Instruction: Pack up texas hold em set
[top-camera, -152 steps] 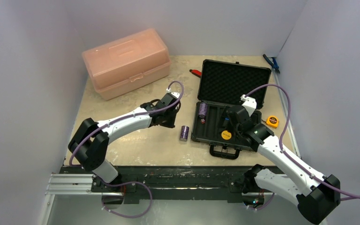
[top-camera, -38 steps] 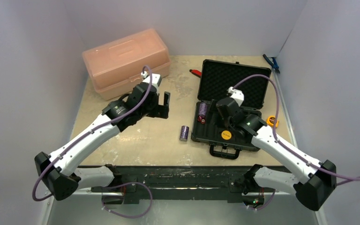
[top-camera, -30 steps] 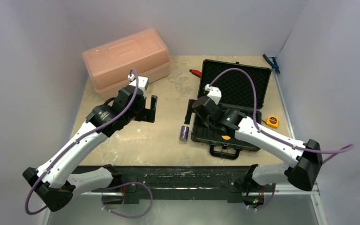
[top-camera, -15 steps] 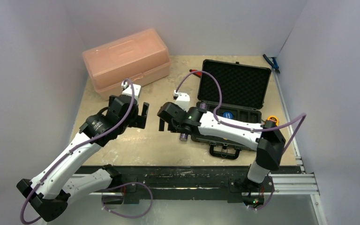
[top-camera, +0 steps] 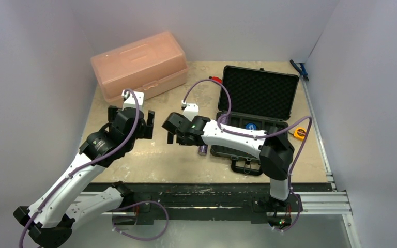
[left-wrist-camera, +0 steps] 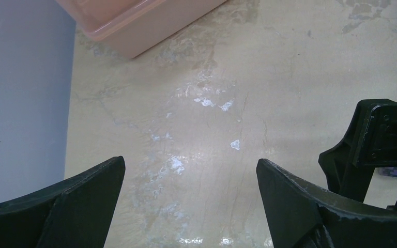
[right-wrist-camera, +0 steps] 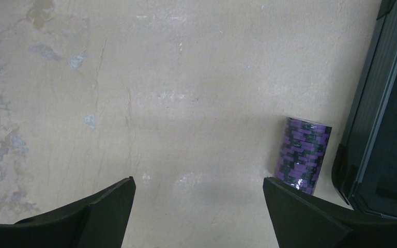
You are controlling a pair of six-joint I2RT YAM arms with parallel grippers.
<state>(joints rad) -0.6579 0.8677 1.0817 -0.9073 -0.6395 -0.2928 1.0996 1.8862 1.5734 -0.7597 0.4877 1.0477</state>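
Your worktop [top-camera: 150,160] is a mottled beige slab walled in by pale panels. The biggest thing on it is the translucent pink box [top-camera: 139,64], lid down, at the far left; one corner of it also shows at the top of the left wrist view.

Right of it the black briefcase [top-camera: 260,93] stands open. Its foam-lined lid is raised toward the far wall, its base lies flat, and its handle [top-camera: 245,166] points toward the arm bases.

Your right arm stretches across that base and hides much of what lies in it. The right gripper [top-camera: 177,138] hangs over bare worktop left of the case, jaws spread wide and holding nothing.

Your left gripper [left-wrist-camera: 190,163] hangs over bare worktop just this side of the pink box, jaws likewise spread wide and empty. The two grippers are near each other but apart; the right one shows at the right edge of the left wrist view.

One purple chip stack [right-wrist-camera: 302,155] lies on its side on the worktop, just beside the case's near left corner with a narrow gap between them. It sits beyond one of the right gripper's jaws, not between them.

A yellow tape measure [top-camera: 300,133] rests on the worktop just beside the case's right side.

Inside the base, near the hinge, you can see a blue round piece [top-camera: 250,125].

A small red-handled item [top-camera: 214,79] lies just left of the lid.
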